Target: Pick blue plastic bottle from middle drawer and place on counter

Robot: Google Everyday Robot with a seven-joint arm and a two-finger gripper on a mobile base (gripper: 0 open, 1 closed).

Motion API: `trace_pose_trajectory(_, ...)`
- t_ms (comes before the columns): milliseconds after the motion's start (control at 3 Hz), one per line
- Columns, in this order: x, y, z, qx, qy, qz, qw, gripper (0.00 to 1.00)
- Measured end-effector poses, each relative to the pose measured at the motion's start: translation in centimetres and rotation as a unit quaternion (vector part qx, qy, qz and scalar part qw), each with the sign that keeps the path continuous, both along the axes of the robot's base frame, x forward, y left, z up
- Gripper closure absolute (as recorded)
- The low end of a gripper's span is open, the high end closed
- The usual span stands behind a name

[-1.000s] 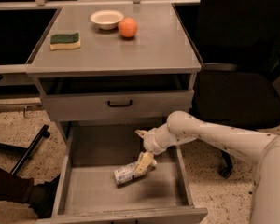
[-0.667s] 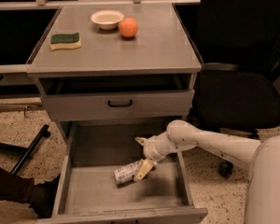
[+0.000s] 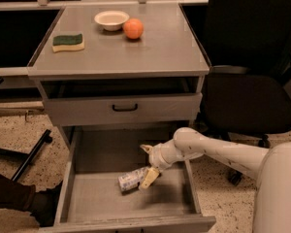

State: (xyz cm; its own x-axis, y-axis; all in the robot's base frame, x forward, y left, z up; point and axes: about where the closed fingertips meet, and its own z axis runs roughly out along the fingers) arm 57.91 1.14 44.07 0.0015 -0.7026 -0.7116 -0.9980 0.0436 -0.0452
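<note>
The blue plastic bottle (image 3: pixel 133 179), pale with a bluish-white label, lies on its side on the grey floor of the open middle drawer (image 3: pixel 106 200). My gripper (image 3: pixel 147 164) reaches into the drawer from the right. It is open, with one cream finger up near the drawer's back and the lower finger (image 3: pixel 149 178) against the bottle's right end. The counter (image 3: pixel 160 47) is the grey cabinet top above.
On the counter sit a green-and-yellow sponge (image 3: pixel 68 41), a white bowl (image 3: pixel 111 19) and an orange ball (image 3: pixel 133 28). The upper drawer front with a black handle (image 3: pixel 124 108) is shut. A black office chair (image 3: pixel 247 101) stands right; a dark chair leg (image 3: pixel 29 154) lies left.
My gripper has sunk a little lower into the drawer toward the bottle. The bottle has stayed in the same place.
</note>
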Motion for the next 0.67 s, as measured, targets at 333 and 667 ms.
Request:
trace_pose_trajectory(333,0.4,-1.2,-3.8,-0.008,-0.005,-0.022,0.9997,0.00)
trace_pose_trajectory(667,0.7,-2.0,-6.5,-0.016,-0.019,-0.044,0.9987,0.00)
